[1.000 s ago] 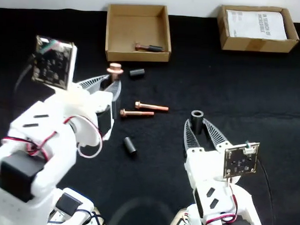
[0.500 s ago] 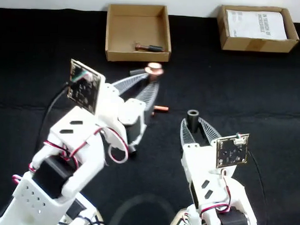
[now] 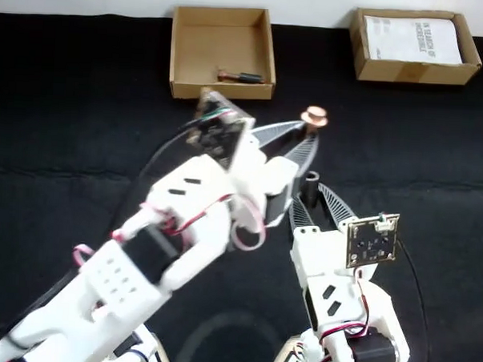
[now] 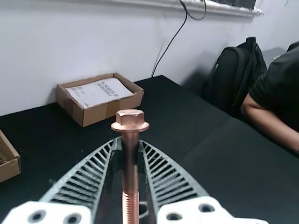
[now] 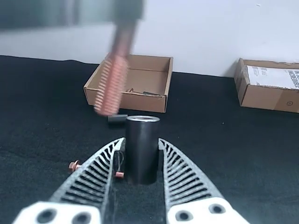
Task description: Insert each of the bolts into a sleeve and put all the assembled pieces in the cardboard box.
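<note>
My left gripper [image 3: 301, 139] is shut on a copper bolt [image 3: 313, 116], held upright with its hex head up [image 4: 130, 120]. It hovers just above and behind the black sleeve [image 3: 312, 184], which my right gripper [image 5: 140, 151] is shut on and holds upright, open end up [image 5: 141, 140]. In the right wrist view the bolt's threaded shank [image 5: 112, 88] hangs beside and a little above the sleeve's mouth. The cardboard box [image 3: 223, 50] at the back holds one assembled bolt and sleeve [image 3: 240, 77]. Two loose bolts [image 5: 74, 165] and a loose sleeve [image 5: 117, 120] lie on the table.
A second cardboard box [image 3: 413, 44] with a printed sheet stands at the back right. A person's arm [image 4: 273, 105] and a dark bag [image 4: 233, 74] are past the table's edge in the left wrist view. The table [image 3: 435, 157] is black.
My left arm has swung right across the table with the bolt, from beside the loose bolts to over the sleeve. My right gripper has kept the sleeve nearly in place.
</note>
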